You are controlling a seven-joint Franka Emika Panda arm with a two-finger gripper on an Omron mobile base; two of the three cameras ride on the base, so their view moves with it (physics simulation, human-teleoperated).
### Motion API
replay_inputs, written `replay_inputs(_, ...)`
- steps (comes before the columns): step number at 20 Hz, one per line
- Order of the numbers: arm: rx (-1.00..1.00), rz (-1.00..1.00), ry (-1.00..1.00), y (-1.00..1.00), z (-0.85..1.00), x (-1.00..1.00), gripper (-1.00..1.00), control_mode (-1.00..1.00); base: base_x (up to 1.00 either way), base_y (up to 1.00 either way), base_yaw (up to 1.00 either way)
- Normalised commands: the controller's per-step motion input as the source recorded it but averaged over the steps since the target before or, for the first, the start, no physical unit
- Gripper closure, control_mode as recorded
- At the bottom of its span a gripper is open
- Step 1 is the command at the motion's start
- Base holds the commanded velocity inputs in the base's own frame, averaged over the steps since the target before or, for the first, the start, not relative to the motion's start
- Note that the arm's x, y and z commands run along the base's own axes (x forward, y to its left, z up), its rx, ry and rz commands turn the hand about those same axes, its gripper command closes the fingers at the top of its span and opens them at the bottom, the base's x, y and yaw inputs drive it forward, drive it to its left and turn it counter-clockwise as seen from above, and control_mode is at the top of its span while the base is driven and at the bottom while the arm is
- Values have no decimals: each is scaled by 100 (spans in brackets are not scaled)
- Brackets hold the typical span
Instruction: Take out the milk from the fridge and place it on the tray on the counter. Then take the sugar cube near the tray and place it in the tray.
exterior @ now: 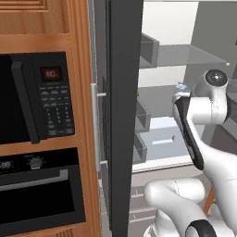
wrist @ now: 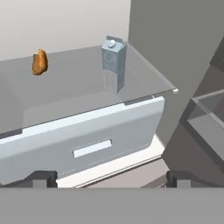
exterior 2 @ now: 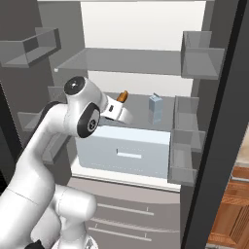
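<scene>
The fridge [exterior 2: 141, 29] stands open, its dark door [exterior: 124, 115] swung to the left. The milk [wrist: 113, 64], a small pale blue-grey carton with a gabled top, stands upright on the glass shelf [wrist: 78, 87] above a light grey drawer [wrist: 87, 135]; it sits right of centre on that shelf [exterior 2: 155, 109]. My gripper [wrist: 111, 178] is open and empty, in front of the drawer, below and short of the carton, well apart from it. The white hand [exterior 2: 118, 111] reaches into the fridge left of the milk. The tray and the sugar cube are out of view.
An orange-brown piece of food [wrist: 39, 62] lies on the same shelf, left of the milk. Door bins [exterior 2: 187, 121] line the right side, more bins [exterior 2: 29, 48] the left. A black microwave [exterior: 37, 97] and wall oven [exterior: 37, 194] sit in wooden cabinetry left of the door.
</scene>
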Motion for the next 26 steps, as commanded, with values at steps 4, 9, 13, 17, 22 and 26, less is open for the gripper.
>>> replay_inputs(4, 0, -2, 0, -29, 0, 68, -100, -100, 0, 0, 0)
replay_inputs(9, 0, -7, 4, -19, 0, 64, -100, -100, 0, 0, 0)
replay_inputs(13, 0, -15, 1, -9, 0, 47, -100, -100, 0, 0, 0)
replay_inputs(17, 0, -15, 1, -10, -1, 40, -100, -100, 0, 0, 0)
replay_inputs(22, 0, -1, 0, -21, -23, 29, -100, -100, 0, 0, 0)
replay_inputs(26, 0, 0, 0, -32, -39, 27, -100, -100, 0, 0, 0)
